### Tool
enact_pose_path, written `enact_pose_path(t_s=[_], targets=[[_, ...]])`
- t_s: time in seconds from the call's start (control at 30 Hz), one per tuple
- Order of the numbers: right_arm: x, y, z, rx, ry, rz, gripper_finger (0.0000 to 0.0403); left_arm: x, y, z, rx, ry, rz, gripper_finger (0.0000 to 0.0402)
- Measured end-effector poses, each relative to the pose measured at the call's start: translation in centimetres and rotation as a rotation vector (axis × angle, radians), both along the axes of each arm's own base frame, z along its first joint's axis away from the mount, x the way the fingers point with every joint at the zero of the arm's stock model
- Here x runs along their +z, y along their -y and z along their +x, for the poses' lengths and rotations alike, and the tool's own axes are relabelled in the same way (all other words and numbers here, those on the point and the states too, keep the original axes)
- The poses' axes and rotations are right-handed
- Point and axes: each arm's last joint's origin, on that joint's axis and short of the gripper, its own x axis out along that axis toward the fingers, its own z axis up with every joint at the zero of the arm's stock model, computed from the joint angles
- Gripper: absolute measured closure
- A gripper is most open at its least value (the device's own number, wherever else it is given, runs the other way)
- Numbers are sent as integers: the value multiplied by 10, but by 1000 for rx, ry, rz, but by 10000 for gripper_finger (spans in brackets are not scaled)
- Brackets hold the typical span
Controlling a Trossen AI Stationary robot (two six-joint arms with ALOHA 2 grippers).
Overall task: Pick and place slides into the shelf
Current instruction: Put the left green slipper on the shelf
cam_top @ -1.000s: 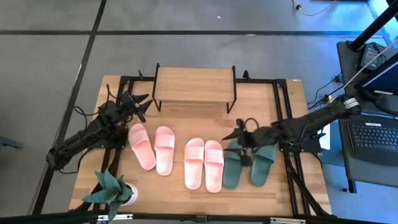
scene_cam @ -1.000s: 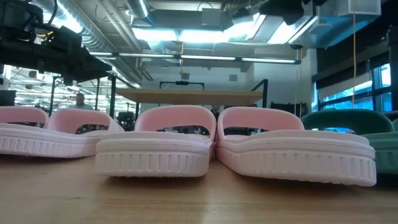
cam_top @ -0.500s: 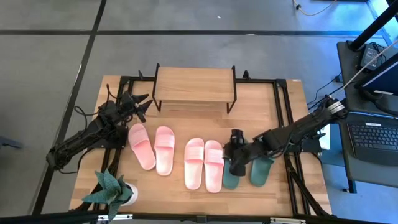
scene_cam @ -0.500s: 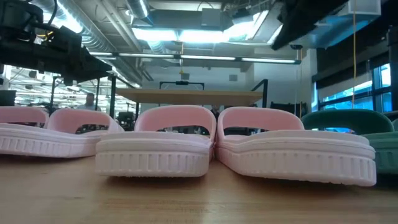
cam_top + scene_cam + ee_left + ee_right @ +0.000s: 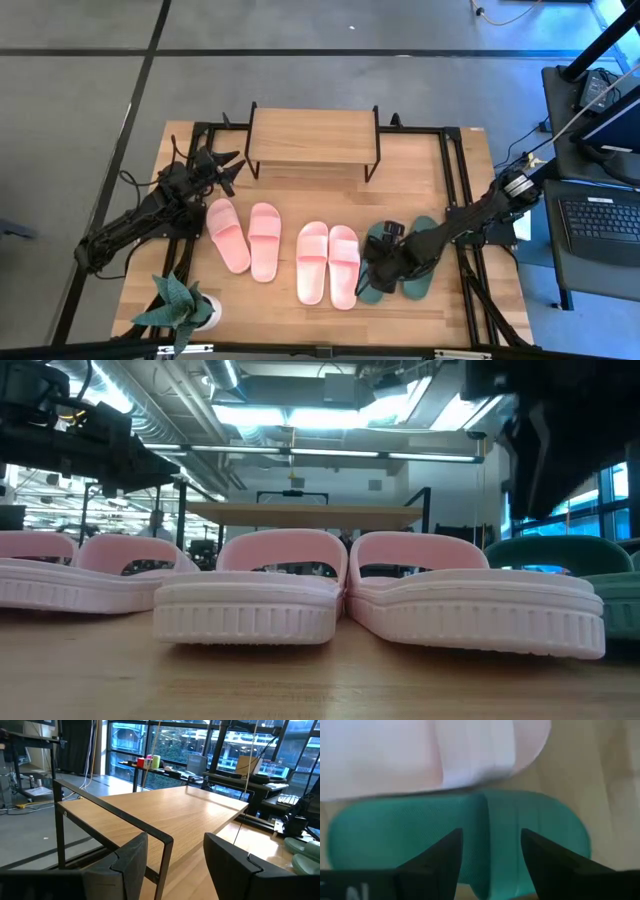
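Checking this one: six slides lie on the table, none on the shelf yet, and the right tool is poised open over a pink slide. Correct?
Not quite. The right tool is open over a dark green slide, not a pink one; the right wrist view shows green between its fingers, and the high view agrees. The rest holds: all six slides are on the table and the shelf carries none.

The right arm stretches low and forward, its hand (image 5: 371, 279) partly open; the left hand (image 5: 222, 168) waits, fingers parted.

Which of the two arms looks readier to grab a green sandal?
The right one: its open gripper hangs directly over the green sandal, while the left gripper waits beside the shelf.
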Motion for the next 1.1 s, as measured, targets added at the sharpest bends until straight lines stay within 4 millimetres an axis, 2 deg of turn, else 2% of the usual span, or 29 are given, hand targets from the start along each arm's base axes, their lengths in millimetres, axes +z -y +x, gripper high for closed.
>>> enact_pose_path(t_s=[0.2, 0.4, 0.97, 1.1], targets=[[-25, -1, 2, 2, -122, -71, 201, 0, 0, 0, 20, 0, 0, 216], [-38, 0, 1, -14, -189, -117, 201, 0, 0, 0, 20, 1, 0, 216], [-30, 7, -9, -151, -256, -208, 202, 0, 0, 0, 20, 1, 0, 216], [-30, 7, -9, -150, -256, -208, 231, 0, 0, 0, 20, 0, 0, 216]])
